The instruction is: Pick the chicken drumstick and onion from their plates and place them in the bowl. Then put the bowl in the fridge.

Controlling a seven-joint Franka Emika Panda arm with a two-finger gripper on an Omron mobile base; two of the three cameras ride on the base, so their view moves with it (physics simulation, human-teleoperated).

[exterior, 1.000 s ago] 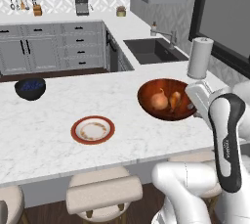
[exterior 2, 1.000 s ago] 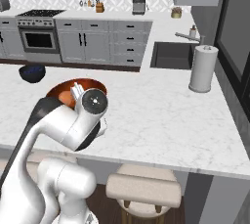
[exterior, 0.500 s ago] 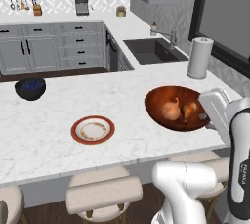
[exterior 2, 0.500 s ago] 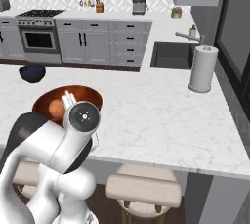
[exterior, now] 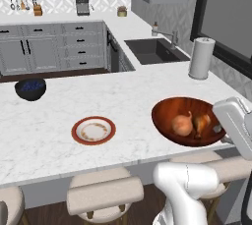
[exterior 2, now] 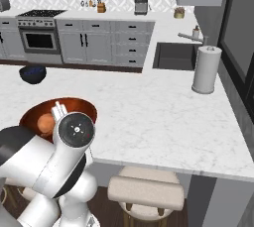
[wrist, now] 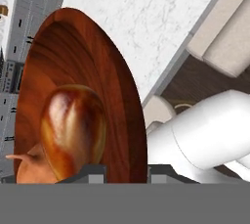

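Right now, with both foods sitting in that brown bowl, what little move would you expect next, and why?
Probably carrying it clear of the counter edge toward the fridge. The onion and chicken drumstick already lie inside the bowl, and the pincer looks shut on its rim.

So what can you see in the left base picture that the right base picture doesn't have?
The left base view alone has the red-rimmed plate on the counter and the chicken drumstick lying beside the onion. The right base view alone has the oven and the robot's round dark wrist joint in front of the bowl. Both share the reddish-brown bowl, the onion, the small dark bowl, the paper towel roll and the sink.
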